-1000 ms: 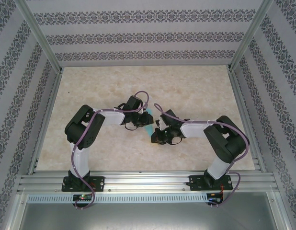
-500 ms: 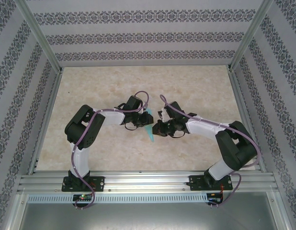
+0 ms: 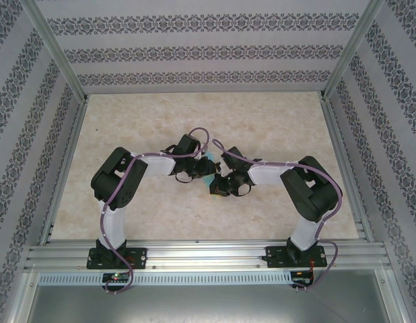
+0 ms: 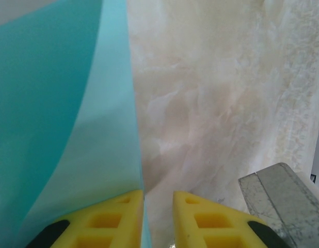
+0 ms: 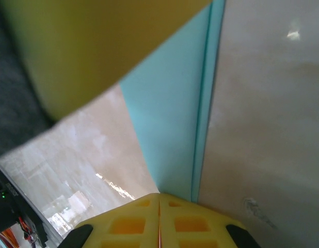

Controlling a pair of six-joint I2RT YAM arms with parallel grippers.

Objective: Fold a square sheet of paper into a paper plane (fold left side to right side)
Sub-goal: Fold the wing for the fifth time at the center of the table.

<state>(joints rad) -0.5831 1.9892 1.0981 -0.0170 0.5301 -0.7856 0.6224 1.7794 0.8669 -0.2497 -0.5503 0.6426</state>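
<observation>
Paper plane [image 3: 206, 180] sits mid-table [image 3: 275, 121], squeezed between the two wrists, mostly hidden from above. Right gripper [image 5: 159, 195] has its fingers pressed together, pinching the plane's narrow end. Turquoise layers and crease [image 5: 170, 129] run straight away from its tips. Left gripper [image 4: 158, 194] has its fingers slightly apart with bare table showing through the gap. The paper edge [image 4: 56, 129] runs along the inner face of its left-hand finger, and no clear pinch shows there. The paper lies on that gripper's left side, long axis pointing ahead of the fingers. Both arms are equally close. Judgement: the right holds and the left must close or shift sideways onto the flap.
</observation>
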